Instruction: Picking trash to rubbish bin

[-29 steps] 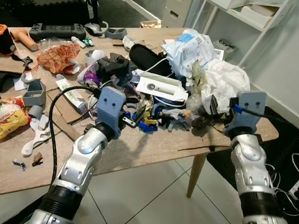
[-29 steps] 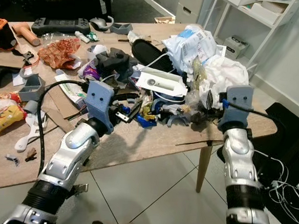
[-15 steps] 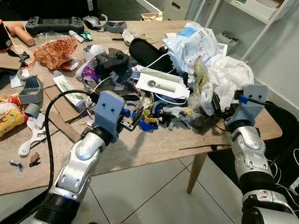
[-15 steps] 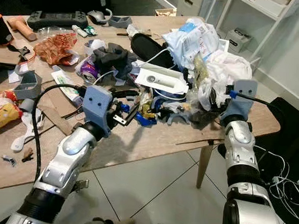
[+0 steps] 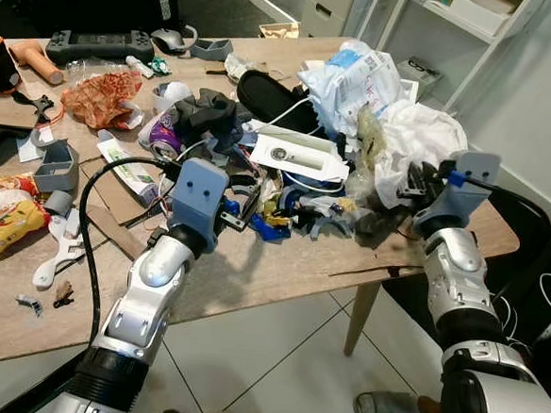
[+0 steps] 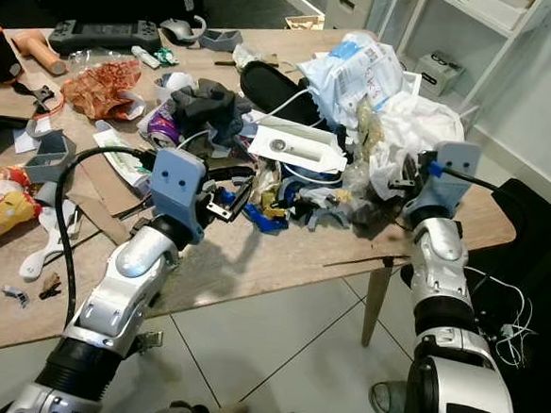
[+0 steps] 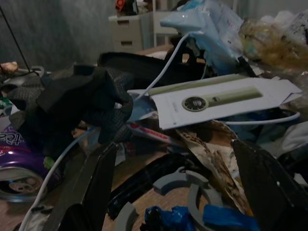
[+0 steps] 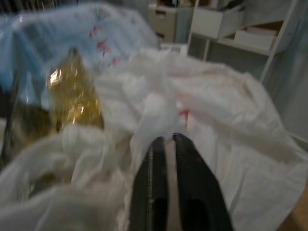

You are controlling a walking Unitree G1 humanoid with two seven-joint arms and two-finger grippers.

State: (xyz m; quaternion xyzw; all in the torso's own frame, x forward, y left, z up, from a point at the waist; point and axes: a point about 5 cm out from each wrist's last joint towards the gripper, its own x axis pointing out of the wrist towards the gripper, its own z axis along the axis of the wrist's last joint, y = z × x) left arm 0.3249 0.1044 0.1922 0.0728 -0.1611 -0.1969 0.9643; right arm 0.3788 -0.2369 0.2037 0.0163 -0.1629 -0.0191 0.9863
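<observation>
Right wrist view: right gripper (image 8: 166, 140) is at the white plastic bag (image 8: 216, 125)
Left gripper (image 7: 178, 187) fingers wide apart over the trash pile (image 5: 296, 184)

Wooden table (image 5: 280, 273) on white tiled floor (image 5: 274, 358) — white shelving (image 5: 459, 21) behind.

White crumpled plastic bag (image 5: 414, 148), pale blue printed bag (image 5: 352, 82), orange-red wrapper (image 5: 101, 100), yellow snack packet (image 5: 14, 213), purple can (image 5: 166, 142), light wood-grain table (image 5: 280, 273)
</observation>
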